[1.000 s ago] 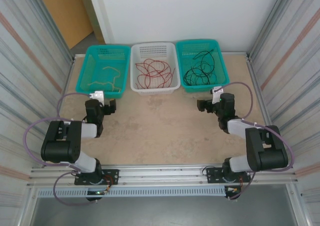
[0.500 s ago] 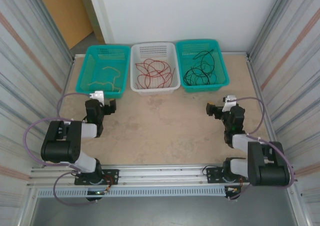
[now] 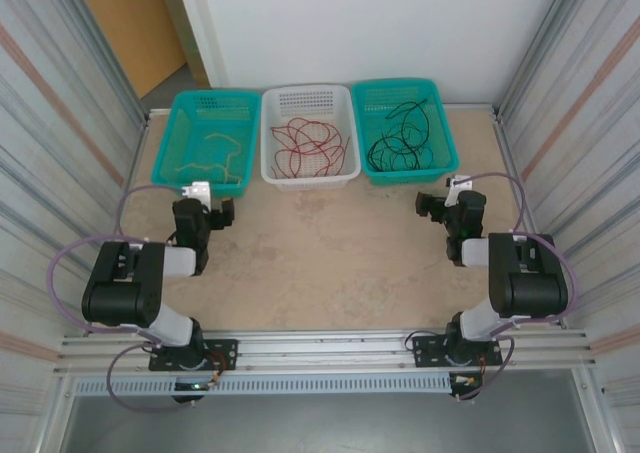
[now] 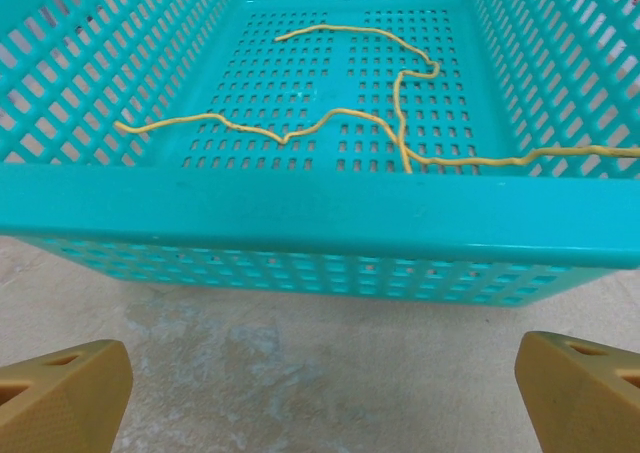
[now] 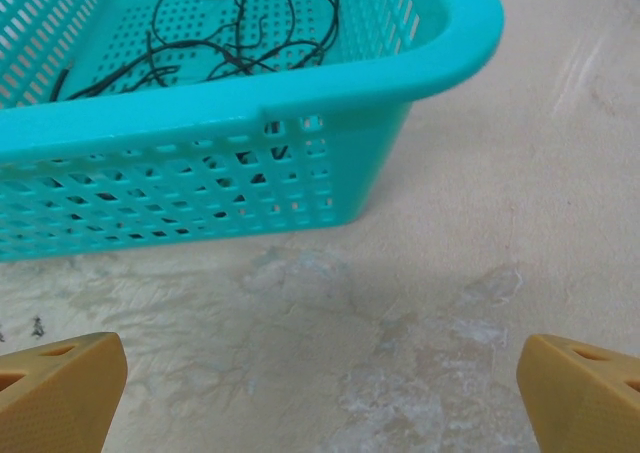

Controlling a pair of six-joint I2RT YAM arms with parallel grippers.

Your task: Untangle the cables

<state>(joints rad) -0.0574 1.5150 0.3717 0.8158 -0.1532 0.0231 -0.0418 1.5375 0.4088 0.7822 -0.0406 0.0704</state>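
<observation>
The cables lie apart in three baskets at the back of the table. A yellow cable (image 3: 212, 153) (image 4: 340, 123) lies in the left teal basket (image 3: 165, 158) (image 4: 300, 208). The white basket (image 3: 310, 179) in the middle holds a red cable (image 3: 310, 143). A black cable (image 3: 400, 138) (image 5: 230, 33) is coiled in the right teal basket (image 3: 412, 176) (image 5: 250, 103). My left gripper (image 3: 222, 214) (image 4: 330, 393) hovers open just in front of the left basket, empty. In front of the right basket's near right corner, my right gripper (image 3: 432, 203) (image 5: 325, 393) is open and empty too.
Corrugated metal walls (image 3: 60, 153) close in both sides of the table. A metal rail (image 3: 320, 348) with the arm bases runs along the near edge. Bare tan tabletop (image 3: 320, 263) stretches between the two arms.
The right arm has folded back toward its base, carrying its open gripper to the right and slightly toward the baskets. The left arm has stayed nearly still.
</observation>
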